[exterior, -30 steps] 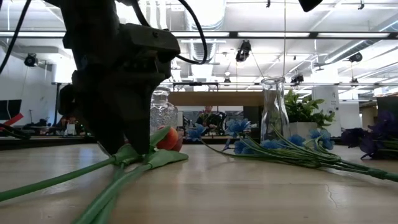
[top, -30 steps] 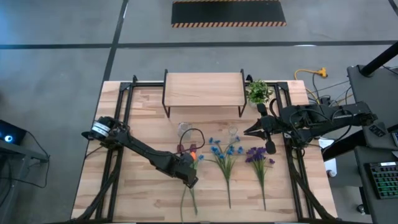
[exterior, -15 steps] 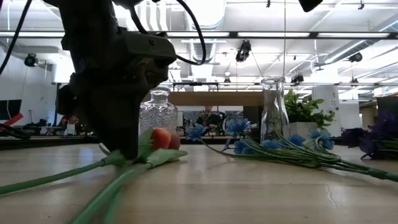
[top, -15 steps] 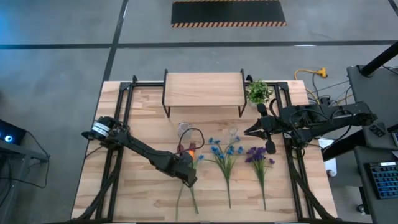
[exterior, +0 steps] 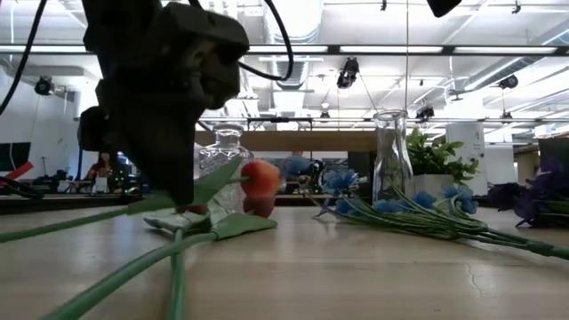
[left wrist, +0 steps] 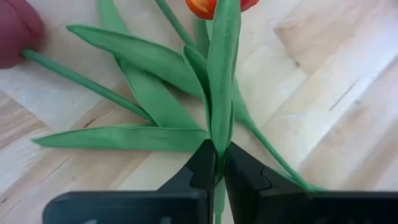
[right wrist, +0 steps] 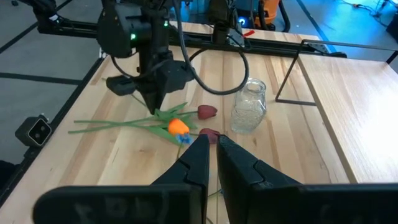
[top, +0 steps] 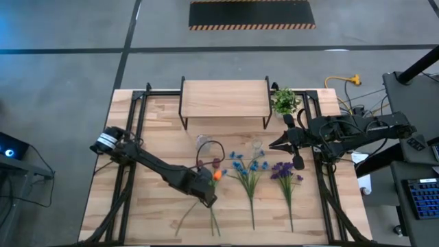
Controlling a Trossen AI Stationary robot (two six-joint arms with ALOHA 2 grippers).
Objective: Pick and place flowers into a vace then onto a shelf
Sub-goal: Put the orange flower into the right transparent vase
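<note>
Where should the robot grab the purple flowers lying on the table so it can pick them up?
Probably on the thin bare stem of the purple flowers, below the blooms, with the gripper coming straight down from above. They lie flat on the table, stem pointing to the front edge, so the jaws should close across the stem, not along it.

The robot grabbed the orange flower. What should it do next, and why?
Probably keep lifting: the left gripper is shut on the orange tulip by its stem, the bloom just off the table, and the round vase behind it has its mouth higher up. The right gripper waits.
</note>
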